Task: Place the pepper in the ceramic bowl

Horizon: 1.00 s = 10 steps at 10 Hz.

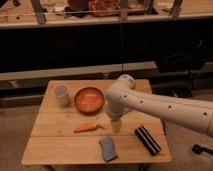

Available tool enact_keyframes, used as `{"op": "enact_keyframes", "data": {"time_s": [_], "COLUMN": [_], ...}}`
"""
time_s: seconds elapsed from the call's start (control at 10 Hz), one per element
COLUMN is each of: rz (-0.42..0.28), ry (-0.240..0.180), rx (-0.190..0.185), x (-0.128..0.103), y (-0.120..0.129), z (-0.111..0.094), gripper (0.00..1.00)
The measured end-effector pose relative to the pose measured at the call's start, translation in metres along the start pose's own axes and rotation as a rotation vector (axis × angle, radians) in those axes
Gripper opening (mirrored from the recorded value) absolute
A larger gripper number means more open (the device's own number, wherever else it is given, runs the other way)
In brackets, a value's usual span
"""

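Observation:
The orange pepper (pixel 85 128) lies flat on the wooden table (pixel 55 150), left of centre, its tip pointing left. Behind it and slightly to the right sits the ceramic bowl (pixel 90 100), brown-rimmed, orange inside, with nothing in it. My gripper (pixel 116 125) points down from the white arm, well above the tabletop. It is a little right of the pepper's stem end and in front of the bowl's right side. It is open and holds nothing. The arm's wrist is just to the right of the bowl's right edge.
A small white cup (pixel 61 94) stands left of the bowl. A blue-grey sponge (pixel 107 148) lies near the front edge. A black ribbed block (pixel 147 140) lies at the front right. Dark shelving and a long bench run behind the table.

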Motion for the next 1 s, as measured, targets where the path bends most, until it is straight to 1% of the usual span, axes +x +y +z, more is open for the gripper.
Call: {"op": "enact_keyframes", "data": {"time_s": [0.2,0.4,0.6,0.9,1.0], "rz": [-0.031,-0.071,-0.085,-0.129,-0.133], "ry": [-0.003,-0.012,-0.011,-0.019,-0.022], "rx": [0.001,0.001,0.003,0.002,0.002], "x": [-0.006,-0.022,-0.025,-0.046,-0.048], "y": [-0.004,-0.011,-0.013,-0.021,-0.022], "z": [0.007,0.016,0.023,0.034,0.038], "gripper": [0.8,0.8,0.8,0.8,0.8]}}
